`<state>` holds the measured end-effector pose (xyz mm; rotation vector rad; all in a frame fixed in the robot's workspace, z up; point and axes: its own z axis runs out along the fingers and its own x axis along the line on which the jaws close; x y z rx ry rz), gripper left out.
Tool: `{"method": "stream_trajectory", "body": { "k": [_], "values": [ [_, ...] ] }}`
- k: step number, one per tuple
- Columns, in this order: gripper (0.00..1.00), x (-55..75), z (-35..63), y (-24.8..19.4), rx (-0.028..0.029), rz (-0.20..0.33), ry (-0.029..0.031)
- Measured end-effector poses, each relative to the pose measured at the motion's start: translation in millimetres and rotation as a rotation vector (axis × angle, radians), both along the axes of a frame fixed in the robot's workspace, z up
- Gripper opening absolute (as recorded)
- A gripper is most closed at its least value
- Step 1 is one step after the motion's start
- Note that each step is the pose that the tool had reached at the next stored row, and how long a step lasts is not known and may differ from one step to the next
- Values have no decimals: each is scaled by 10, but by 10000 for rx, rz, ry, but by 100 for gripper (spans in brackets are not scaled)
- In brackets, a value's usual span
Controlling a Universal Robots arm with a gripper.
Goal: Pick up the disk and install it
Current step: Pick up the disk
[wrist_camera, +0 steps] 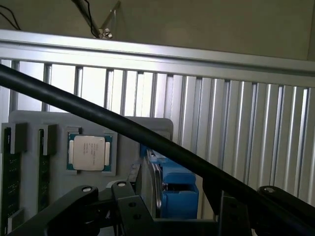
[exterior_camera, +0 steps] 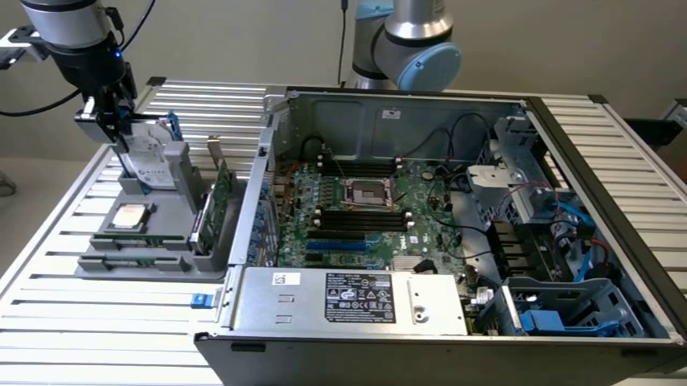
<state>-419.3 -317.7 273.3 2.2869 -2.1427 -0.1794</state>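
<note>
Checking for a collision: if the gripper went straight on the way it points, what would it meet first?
Most likely the disk, standing on edge in the gray holder right under the gripper, its top edge about between the open fingers; depth is hard to judge.

The arm (exterior_camera: 76,24) at the exterior view's upper left is silver-grey, then black with a blue light. The joint (exterior_camera: 424,60) at the top centre has a pale-blue cap. The tool (exterior_camera: 118,129) is black with silver screws (wrist_camera: 87,189) and a black cable (wrist_camera: 147,142).
</note>
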Motion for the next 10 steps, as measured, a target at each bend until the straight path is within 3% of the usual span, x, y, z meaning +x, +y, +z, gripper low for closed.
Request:
{"method": "stream_trajectory", "body": {
  "k": [10],
  "values": [
    [62, 1, 35, -1, -1, 7, 7]
  ]
}}
